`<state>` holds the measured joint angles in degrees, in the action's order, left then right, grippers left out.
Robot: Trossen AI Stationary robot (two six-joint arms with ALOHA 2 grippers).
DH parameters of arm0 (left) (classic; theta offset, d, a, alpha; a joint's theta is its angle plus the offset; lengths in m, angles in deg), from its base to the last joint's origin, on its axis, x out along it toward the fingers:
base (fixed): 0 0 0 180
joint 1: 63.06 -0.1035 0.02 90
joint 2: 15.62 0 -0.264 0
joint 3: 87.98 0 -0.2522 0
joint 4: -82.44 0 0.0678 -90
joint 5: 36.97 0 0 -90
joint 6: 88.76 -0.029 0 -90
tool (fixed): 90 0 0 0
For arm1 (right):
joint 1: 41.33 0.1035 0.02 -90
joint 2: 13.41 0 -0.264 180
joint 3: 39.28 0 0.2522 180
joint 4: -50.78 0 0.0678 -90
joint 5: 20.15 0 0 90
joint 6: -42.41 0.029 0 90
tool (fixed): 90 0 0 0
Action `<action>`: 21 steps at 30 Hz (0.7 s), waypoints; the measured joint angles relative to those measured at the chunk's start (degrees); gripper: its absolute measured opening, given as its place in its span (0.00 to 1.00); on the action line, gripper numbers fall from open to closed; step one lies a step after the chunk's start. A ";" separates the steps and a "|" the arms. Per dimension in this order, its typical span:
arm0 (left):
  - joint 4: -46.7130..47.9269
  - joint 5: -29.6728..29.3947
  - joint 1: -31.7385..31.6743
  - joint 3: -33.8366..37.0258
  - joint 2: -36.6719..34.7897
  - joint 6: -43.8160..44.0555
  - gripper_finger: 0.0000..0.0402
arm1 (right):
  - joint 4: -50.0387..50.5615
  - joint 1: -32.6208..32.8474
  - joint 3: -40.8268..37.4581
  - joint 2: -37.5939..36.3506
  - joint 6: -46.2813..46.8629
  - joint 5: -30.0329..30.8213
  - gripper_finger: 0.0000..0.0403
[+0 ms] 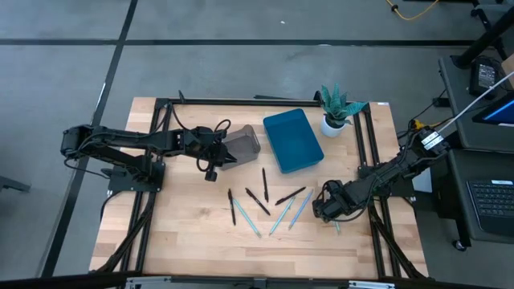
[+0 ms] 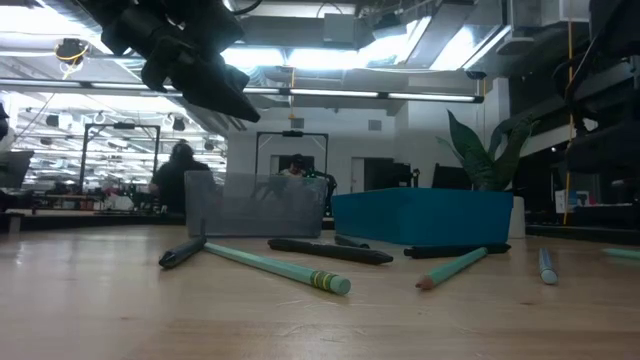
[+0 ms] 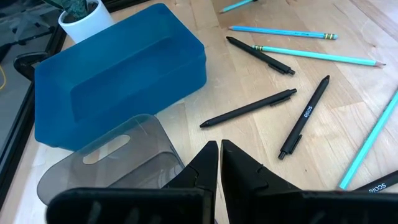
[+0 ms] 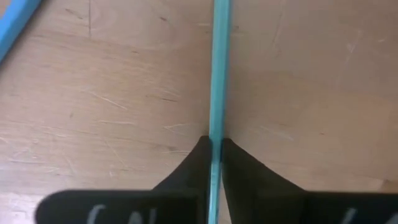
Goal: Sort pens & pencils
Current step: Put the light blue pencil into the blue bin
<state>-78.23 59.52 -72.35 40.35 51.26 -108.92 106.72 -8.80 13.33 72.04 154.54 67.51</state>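
Several black pens (image 1: 257, 201) and light blue pencils (image 1: 281, 215) lie flat on the wooden table (image 1: 185, 241), in front of a blue bin (image 1: 293, 140) and a clear grey bin (image 1: 241, 144). At the table's right, my right gripper (image 1: 329, 205) points down and is shut on one light blue pencil (image 4: 217, 74). One end of that pencil (image 1: 337, 227) sticks out on the gripper's near side. My left gripper (image 3: 219, 149) hangs shut above the table beside the grey bin (image 3: 112, 162), with nothing between its fingers. My right gripper pinches the pencil's shaft (image 4: 216, 134) between its two fingers (image 4: 193, 165), coming from above and pointing down. The fingers lie across the pencil, which runs on past them both ways. The pencil is level and appears to lie on the table.
A potted plant (image 1: 336, 108) stands at the far right, beside the blue bin. Black frame rails (image 1: 365, 148) run along the table's sides. Bare wood lies toward the near edge (image 1: 241, 253). The other pens and pencils lie in a loose scatter between the arms.
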 joint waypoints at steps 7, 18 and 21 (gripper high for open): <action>-0.02 -0.01 0.01 0.00 0.00 0.00 0.03 | 0.71 -0.20 0.55 -0.01 -2.86 -0.32 0.07; -0.02 0.01 0.01 0.00 0.00 0.00 0.03 | 7.13 -3.12 7.78 0.00 -12.15 0.03 0.07; -0.02 0.01 0.01 0.00 0.00 0.00 0.03 | 10.85 -3.48 9.88 0.00 -12.54 1.68 0.07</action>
<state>-78.25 59.53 -72.34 40.35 51.26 -108.92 117.57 -12.27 23.21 72.04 141.99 69.20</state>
